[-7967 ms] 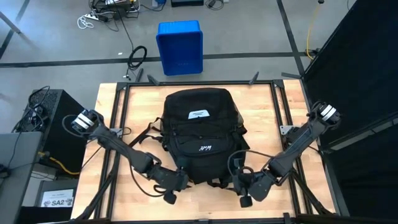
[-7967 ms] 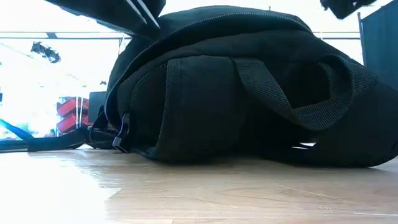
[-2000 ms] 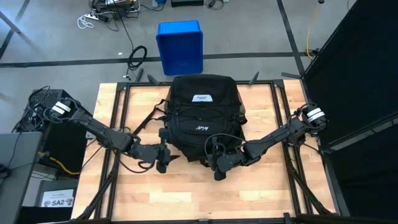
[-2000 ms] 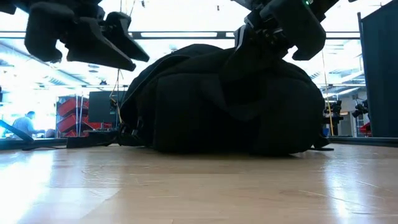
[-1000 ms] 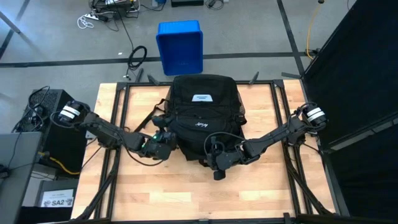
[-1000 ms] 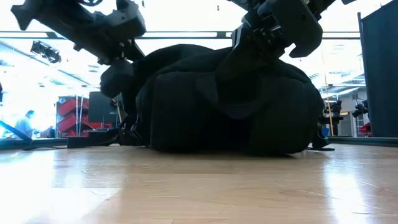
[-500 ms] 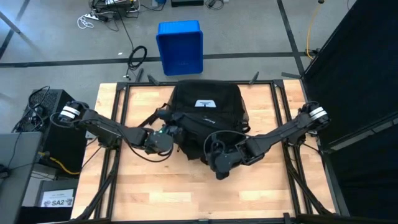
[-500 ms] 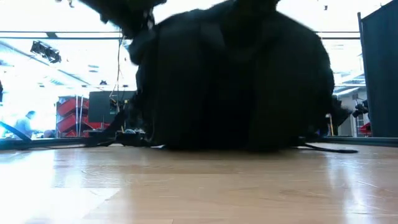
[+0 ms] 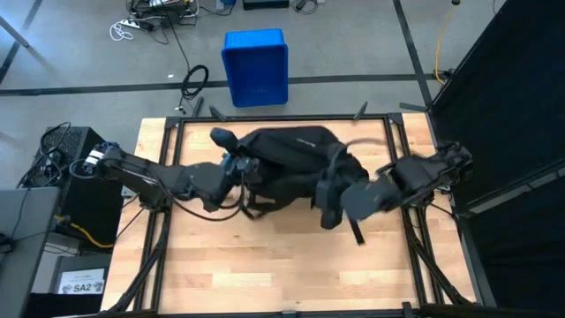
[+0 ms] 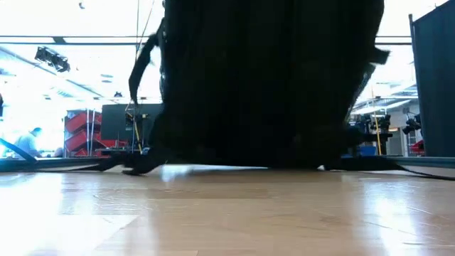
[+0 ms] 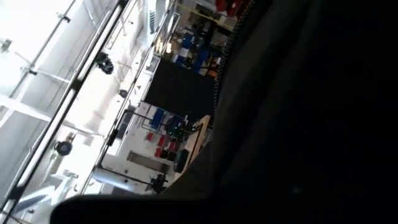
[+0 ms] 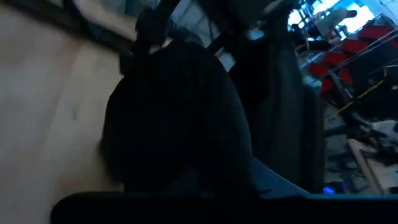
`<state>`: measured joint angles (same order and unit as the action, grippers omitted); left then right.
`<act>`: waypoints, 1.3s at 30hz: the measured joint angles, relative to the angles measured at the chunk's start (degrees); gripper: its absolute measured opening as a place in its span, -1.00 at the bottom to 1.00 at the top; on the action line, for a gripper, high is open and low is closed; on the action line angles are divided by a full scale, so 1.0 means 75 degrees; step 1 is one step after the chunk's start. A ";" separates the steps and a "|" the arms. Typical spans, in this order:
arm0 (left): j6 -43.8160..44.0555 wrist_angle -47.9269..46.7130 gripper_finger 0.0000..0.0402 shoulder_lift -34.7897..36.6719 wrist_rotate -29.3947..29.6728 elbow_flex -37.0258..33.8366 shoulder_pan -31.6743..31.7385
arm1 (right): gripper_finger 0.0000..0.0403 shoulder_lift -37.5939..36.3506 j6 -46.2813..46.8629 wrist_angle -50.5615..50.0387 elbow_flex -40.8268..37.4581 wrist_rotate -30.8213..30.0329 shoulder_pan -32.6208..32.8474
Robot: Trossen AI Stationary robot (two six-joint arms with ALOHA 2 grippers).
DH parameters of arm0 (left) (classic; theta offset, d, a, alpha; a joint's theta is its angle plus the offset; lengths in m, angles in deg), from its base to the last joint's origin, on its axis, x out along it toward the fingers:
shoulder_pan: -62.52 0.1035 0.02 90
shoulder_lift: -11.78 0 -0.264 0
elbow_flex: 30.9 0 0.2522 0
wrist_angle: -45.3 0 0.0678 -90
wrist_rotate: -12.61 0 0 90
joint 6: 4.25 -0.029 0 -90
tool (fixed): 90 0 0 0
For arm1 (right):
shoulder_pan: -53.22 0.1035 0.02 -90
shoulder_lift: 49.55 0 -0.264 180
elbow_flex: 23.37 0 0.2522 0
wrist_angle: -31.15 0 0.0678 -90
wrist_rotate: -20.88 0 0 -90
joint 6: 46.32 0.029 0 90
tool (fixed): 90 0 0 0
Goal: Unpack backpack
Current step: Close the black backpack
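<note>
The black backpack (image 9: 291,155) stands raised on end at the middle of the table; in the low view it (image 10: 270,85) fills the middle of the picture, its lower end on the wood. My left gripper (image 9: 240,170) is shut at its left side and my right gripper (image 9: 328,196) at its right near side, both high above the table. Black fabric (image 11: 298,124) fills the right part of the left wrist view. The right wrist view looks down on the pack's bulk (image 12: 174,124). A strap (image 10: 142,64) dangles at its left. My left gripper is shut on the backpack's left side, coming level from the table's left; the fabric hides the place of contact. My right gripper is shut on the backpack's right near side, slanting down from the right; its own body hides which part it has. The pack's lower end rests on the table.
A blue plastic bin (image 9: 256,66) stands on the floor beyond the table's far edge. Black frame rails (image 9: 168,141) run along the table's sides. Bare wood (image 9: 282,265) lies on the near side of the backpack. A dark curtain (image 9: 512,106) hangs to the right.
Both grippers have risen steeply with the backpack. Its near end has been lifted off the table and the pack has tipped up from lying flat to standing on end, while its far end has stayed on the wood. Straps now hang loose.
</note>
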<state>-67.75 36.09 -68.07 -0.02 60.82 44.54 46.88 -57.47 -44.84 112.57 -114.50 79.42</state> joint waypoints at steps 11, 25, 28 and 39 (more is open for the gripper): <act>0.5020 -0.4796 -1.00 0.0011 -0.1666 0.0426 -0.0168 | -1.00 0.0098 0.1439 0.0065 -0.1269 0.2793 -0.0245; 0.9073 -0.4540 -1.00 0.0011 -0.2387 -0.2287 -0.1141 | -1.00 0.0121 0.2643 0.7955 -0.7773 0.4937 -0.0095; 0.9093 -0.3437 -1.00 0.0003 -0.2409 -0.3043 -0.1177 | -0.99 0.0121 0.3052 0.8828 -0.8566 0.5084 -0.0226; 0.8974 -0.1879 -1.00 0.0005 -0.2259 -0.3886 -0.1003 | -0.53 -0.0629 0.1940 0.8948 -0.8492 0.4984 -0.0149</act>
<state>-0.44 21.99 -68.03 -16.96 31.67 37.02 42.17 -42.92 22.27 48.88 -77.12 78.30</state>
